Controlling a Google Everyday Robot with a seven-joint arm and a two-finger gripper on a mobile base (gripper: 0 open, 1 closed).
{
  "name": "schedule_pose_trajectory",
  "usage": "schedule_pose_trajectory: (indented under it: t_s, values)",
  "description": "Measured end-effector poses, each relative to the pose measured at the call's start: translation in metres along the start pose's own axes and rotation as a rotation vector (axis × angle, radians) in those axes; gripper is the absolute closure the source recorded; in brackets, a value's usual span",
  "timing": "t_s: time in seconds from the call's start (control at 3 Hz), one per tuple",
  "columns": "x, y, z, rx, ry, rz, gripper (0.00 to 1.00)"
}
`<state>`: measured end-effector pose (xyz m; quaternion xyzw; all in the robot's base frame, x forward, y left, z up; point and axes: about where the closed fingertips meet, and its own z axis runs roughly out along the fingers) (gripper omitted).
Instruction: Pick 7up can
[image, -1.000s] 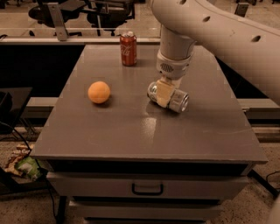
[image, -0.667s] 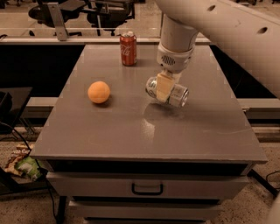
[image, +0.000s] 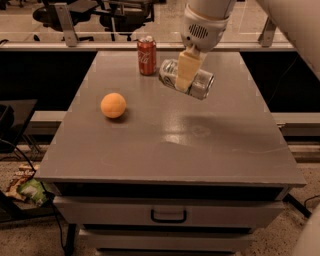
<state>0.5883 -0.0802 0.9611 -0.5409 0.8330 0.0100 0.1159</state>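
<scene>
The 7up can (image: 199, 83) is a silver can with shiny ends, lying sideways in the air above the grey table (image: 170, 130). My gripper (image: 184, 75) comes down from the white arm at the top and is shut on the can's middle, one pale finger (image: 186, 70) across its front. The can hangs clear of the tabletop, its shadow on the surface below.
A red cola can (image: 146, 55) stands upright at the back of the table, just left of the held can. An orange (image: 113, 105) lies on the left side. A drawer with a handle (image: 168, 216) is below the front edge. Office chairs stand behind.
My gripper has lifted the 7up can off the tabletop, and it now hangs higher in the air. The red can and the orange have not moved.
</scene>
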Motion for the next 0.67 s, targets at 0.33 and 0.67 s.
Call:
schedule_pose_trajectory:
  t_s: [0.33,0.67]
  values:
    - [-0.0149,-0.0013,-0.0239,0.010,-0.058,-0.039,1.00]
    - [-0.0225,-0.0068,-0.0214,0.032,-0.083,-0.037,1.00]
